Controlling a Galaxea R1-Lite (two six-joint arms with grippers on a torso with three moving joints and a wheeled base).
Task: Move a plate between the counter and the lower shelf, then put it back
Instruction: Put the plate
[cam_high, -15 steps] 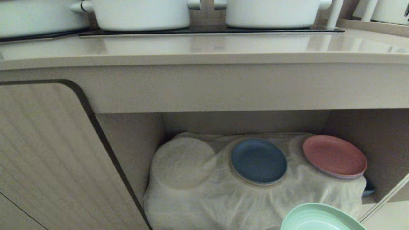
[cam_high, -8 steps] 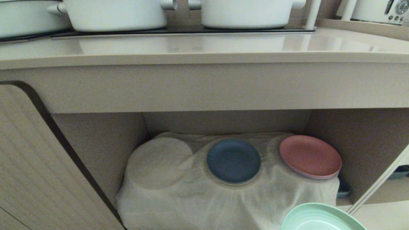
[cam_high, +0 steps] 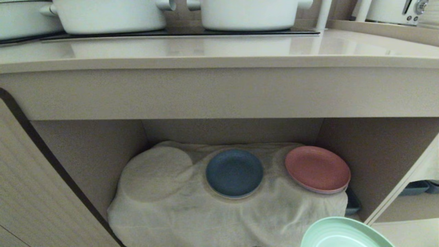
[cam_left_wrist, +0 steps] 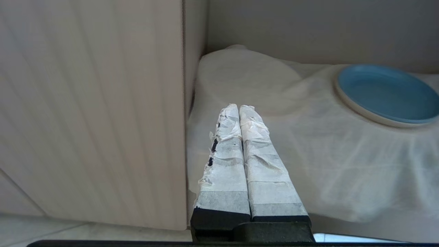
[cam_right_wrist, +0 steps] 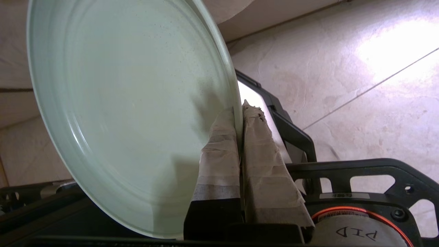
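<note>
The mint-green plate (cam_high: pixel 343 235) hangs at the bottom right of the head view, in front of and below the lower shelf (cam_high: pixel 164 209). My right gripper (cam_right_wrist: pixel 240 109) is shut on the plate's (cam_right_wrist: pixel 127 113) rim, one taped finger on each face, holding it tilted over the floor. This gripper itself is outside the head view. My left gripper (cam_left_wrist: pixel 239 109) is shut and empty, pointing at the left part of the shelf's cloth (cam_left_wrist: pixel 308 147). The beige counter (cam_high: pixel 219 51) runs across the top.
A blue plate (cam_high: pixel 234 172) and a pink plate (cam_high: pixel 317 168) lie on the shelf's cloth. Two white pots (cam_high: pixel 106 15) (cam_high: pixel 247 13) stand on the counter's black hob. A cabinet door (cam_high: pixel 34 192) closes the left. My black base frame (cam_right_wrist: pixel 343 171) sits under the plate.
The whole head view has slid left, so the camera has moved rightward along the counter. The mint-green plate keeps its place in the picture, still held.
</note>
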